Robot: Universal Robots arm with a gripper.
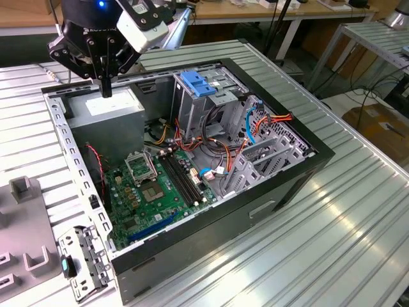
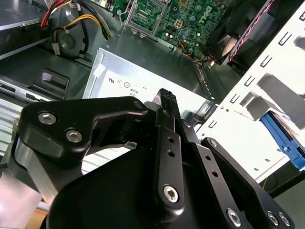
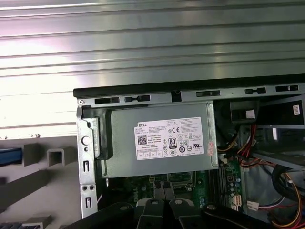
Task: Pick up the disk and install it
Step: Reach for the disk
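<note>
The gripper [image 1: 105, 89] hangs just over the grey power box [image 1: 105, 110], at a back corner of the open computer case [image 1: 268, 198]. Its fingers [image 2: 167, 102] are pressed together and hold nothing. Past the case's side wall, a bit of blue in the second wrist view looks like the disk [image 2: 282, 139]. It lies in a grey holder [image 3: 52, 156] on the tabletop [image 1: 332, 243]. The disk is likely stiff, a bit heavy and easy to hurt, so its blue side rails seem the best place to hold. Wires [image 1: 217, 153] crowd the inside of the case; there is more room above the tabletop.
</note>
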